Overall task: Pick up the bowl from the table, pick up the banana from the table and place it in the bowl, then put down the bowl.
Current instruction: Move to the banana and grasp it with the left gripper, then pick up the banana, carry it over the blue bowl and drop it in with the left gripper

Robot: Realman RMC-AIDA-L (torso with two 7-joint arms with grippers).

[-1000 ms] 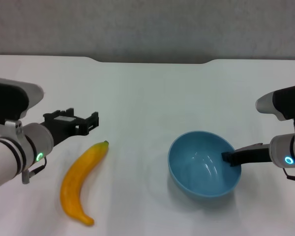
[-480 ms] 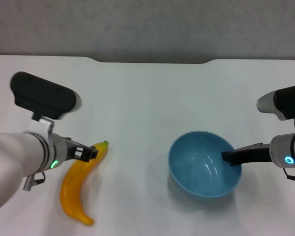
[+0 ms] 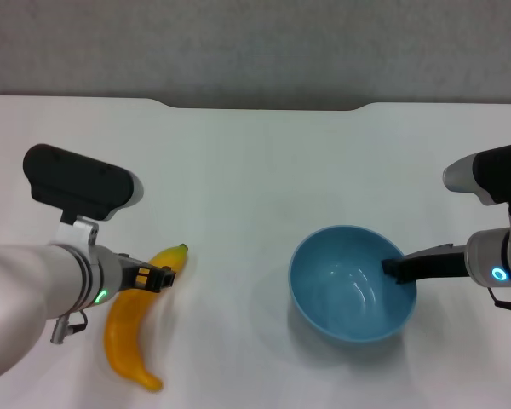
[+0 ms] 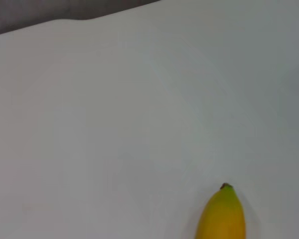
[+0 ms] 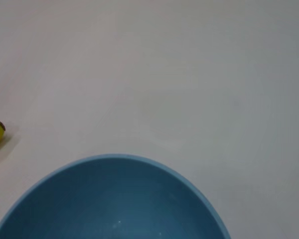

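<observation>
So the right claw (image 3: pixel 392 269) is clamped on the light-blue bowl's (image 3: pixel 351 285) right rim, bowl resting on the white tabletop (image 3: pixel 255 170), while the left claw (image 3: pixel 156 278) sits over the banana (image 3: pixel 136 328) near its stem end, can't tell if it's gripping.

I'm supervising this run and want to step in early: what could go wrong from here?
The left claw sits over the banana near its stem end, far from the middle, so a lift there might tip or drop it. The right claw holds the bowl only at one rim edge; the banana's added weight could tilt it.
</observation>
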